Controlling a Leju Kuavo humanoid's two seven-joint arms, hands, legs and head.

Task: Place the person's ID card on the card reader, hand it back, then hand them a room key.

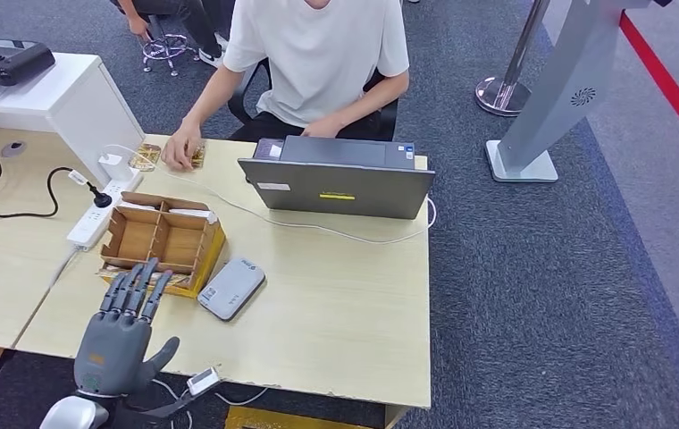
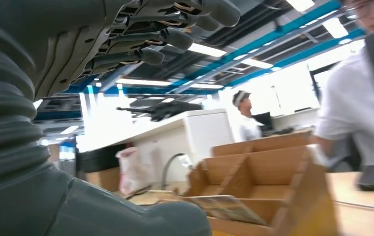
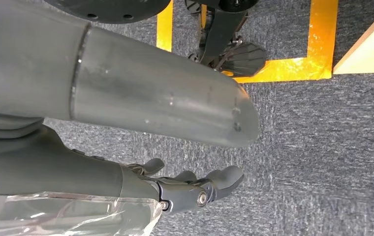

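Wooden desk [image 1: 345, 295] spanning frame centre; person [image 1: 318, 54] seated top centre, hand on cards [image 1: 195, 156]; grey laptop [image 1: 336, 183] centre; cardboard divider box [image 1: 162, 241] left; card reader [image 1: 231, 288] beside box; left hand [image 1: 121, 331] lower left, fingers spread, empty; right hand [image 3: 185, 189] loosely curled, empty, above carpet.

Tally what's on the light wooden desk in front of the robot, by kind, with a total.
Laptop: 1
Cardboard divider box: 1
Grey card reader: 1
White power strip: 1
Total: 4
The person's hand rests on small gold items near the far edge; too small to count. The left hand hovers open, holding nothing.
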